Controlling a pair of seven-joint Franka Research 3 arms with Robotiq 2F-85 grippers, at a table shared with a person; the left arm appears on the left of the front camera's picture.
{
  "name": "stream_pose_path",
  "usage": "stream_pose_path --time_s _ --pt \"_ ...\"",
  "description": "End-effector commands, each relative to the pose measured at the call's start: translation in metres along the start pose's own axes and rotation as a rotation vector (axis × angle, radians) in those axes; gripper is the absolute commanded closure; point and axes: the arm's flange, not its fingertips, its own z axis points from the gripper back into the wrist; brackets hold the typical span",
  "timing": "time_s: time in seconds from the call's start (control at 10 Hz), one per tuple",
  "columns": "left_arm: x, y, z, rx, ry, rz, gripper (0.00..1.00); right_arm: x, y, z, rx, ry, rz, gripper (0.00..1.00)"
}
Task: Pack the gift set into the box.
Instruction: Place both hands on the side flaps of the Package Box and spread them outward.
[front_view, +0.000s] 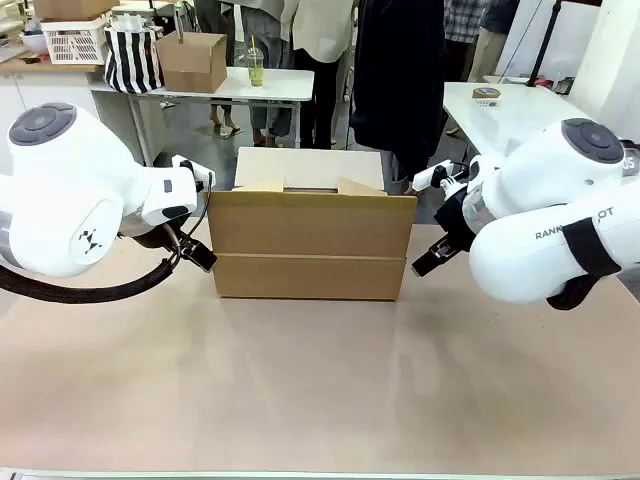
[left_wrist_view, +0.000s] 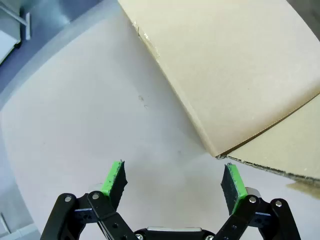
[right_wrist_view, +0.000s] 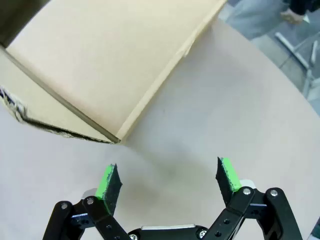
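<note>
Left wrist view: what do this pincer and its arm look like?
The left pincer has black linkage fingers with silver screws, each tipped with a green pad. In front, the left arm is white, grey-capped, trailing a black cable.

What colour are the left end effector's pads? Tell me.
Green pads on the left end effector, clearest in the left wrist view.

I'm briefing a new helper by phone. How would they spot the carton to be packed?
At the middle of the near tan table stands the box. It is large and brown with a horizontal crease and raised flaps, unlike the small carton beside the striped bag on the far white table.
</note>
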Motion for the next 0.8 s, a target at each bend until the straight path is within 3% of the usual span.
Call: stream_pose_path --time_s 0.0,0.7 --pt "0.0001 0.0000 0.0001 0.000 0.000 0.000 0.00 0.0001 0.0000 0.0001 0.000 0.000 0.000 0.00" --pt "0.0002 -0.0009 0.0000 0.000 0.000 -0.002 0.00 0.0000 0.0001 0.0000 0.000 0.000 0.000 0.00"
